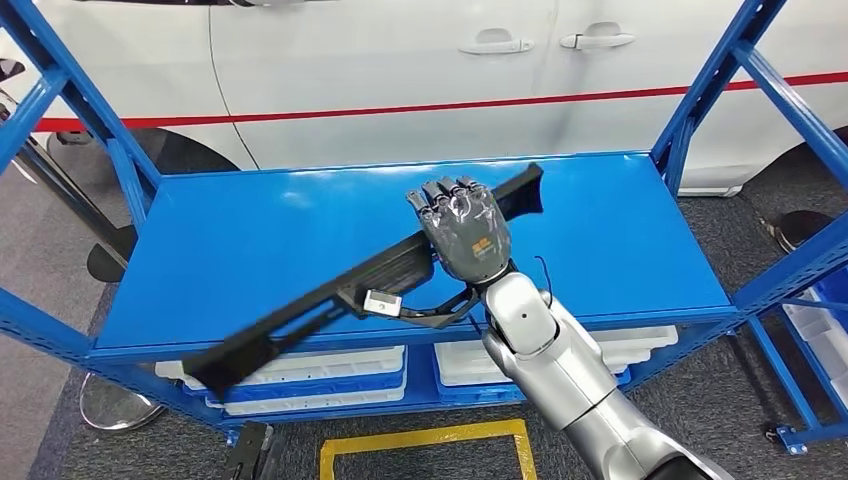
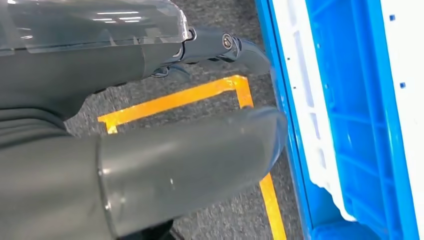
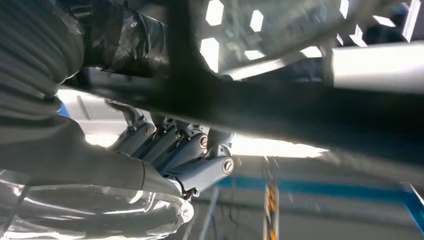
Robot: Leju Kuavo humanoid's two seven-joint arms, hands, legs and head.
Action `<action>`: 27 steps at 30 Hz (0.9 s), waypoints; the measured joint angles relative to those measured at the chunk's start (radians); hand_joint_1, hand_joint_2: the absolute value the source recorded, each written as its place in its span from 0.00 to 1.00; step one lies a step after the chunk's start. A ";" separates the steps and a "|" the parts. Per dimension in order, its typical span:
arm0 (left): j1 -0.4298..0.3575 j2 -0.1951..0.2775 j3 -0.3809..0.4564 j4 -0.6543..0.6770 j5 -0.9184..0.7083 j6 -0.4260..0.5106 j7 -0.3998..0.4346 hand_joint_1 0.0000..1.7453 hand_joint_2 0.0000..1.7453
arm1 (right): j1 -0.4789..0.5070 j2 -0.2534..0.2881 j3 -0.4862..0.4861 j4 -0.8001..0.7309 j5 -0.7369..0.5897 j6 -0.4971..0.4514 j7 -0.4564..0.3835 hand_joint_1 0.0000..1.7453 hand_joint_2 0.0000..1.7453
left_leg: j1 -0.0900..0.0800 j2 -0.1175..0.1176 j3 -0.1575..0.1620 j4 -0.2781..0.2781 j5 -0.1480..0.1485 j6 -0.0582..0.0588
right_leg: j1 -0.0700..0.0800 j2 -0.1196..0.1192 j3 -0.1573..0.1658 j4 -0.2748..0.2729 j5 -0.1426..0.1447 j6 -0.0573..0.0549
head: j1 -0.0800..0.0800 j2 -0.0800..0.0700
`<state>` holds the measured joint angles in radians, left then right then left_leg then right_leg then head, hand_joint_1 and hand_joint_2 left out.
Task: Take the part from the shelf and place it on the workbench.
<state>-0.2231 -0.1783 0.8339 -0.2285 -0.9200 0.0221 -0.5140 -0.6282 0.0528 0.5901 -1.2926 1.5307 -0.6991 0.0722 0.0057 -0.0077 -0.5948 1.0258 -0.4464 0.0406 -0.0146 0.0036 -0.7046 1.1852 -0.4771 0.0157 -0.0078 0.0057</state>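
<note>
A blue shelf [image 1: 250, 250] fills the frame's middle, one white car [image 1: 400, 60] behind it and grey carpet below. The right robot hand [image 1: 462, 225] grasps the one long black part [image 1: 340, 290] at centre; the left robot hand [image 2: 150, 170] hangs low, its grip unclear.

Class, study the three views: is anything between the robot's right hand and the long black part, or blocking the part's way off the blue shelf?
Nothing separates them: the right hand already grips the long black part, which is tilted above the blue shelf. No visible object blocks its way toward the robot; the workbench cannot be judged.
</note>
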 joint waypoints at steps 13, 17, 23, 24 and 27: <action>0.029 -0.001 -0.009 0.000 0.002 -0.147 0.017 0.00 0.00 | -0.013 0.039 0.030 -0.181 -0.068 0.000 -0.117 1.00 1.00 | 0.004 0.002 -0.127 0.276 -0.125 -0.051 | 0.003 -0.004 0.071 -0.134 0.032 -0.043 | -0.001 0.000; 0.029 -0.001 -0.012 0.000 -0.002 -0.145 0.018 0.00 0.00 | -0.013 0.043 0.039 -0.200 -0.077 0.000 -0.121 1.00 1.00 | 0.002 0.002 -0.020 0.046 -0.012 -0.038 | 0.004 -0.001 0.077 -0.134 0.029 -0.035 | -0.001 0.000; 0.030 -0.006 -0.054 0.000 -0.051 -0.104 0.037 0.00 0.00 | -0.009 0.050 0.063 -0.210 -0.107 0.000 -0.140 1.00 1.00 | 0.003 0.002 0.003 -0.013 0.008 -0.007 | 0.007 -0.002 0.065 -0.109 0.009 -0.005 | 0.000 0.000; 0.030 -0.009 -0.059 0.000 -0.052 -0.105 0.045 0.00 0.00 | -0.006 0.051 0.069 -0.212 -0.107 0.000 -0.139 1.00 1.00 | 0.005 0.002 0.006 -0.017 0.011 -0.002 | 0.008 -0.002 0.045 -0.064 -0.019 -0.002 | 0.000 0.000; 0.036 -0.014 -0.069 0.001 -0.050 -0.111 0.075 0.00 0.00 | 0.016 0.053 0.088 -0.213 -0.107 0.000 -0.134 1.00 1.00 | 0.002 0.002 0.005 -0.017 0.010 0.003 | 0.008 -0.002 -0.036 0.110 -0.093 0.001 | 0.000 0.000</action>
<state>-0.1867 -0.1922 0.7650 -0.2276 -0.9703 -0.0894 -0.4385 -0.6124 0.1057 0.6783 -1.5061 1.4233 -0.6989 -0.0618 0.0075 -0.0055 -0.5893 1.0088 -0.4365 0.0439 -0.0065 0.0012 -0.7411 1.2952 -0.5703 0.0163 -0.0078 0.0057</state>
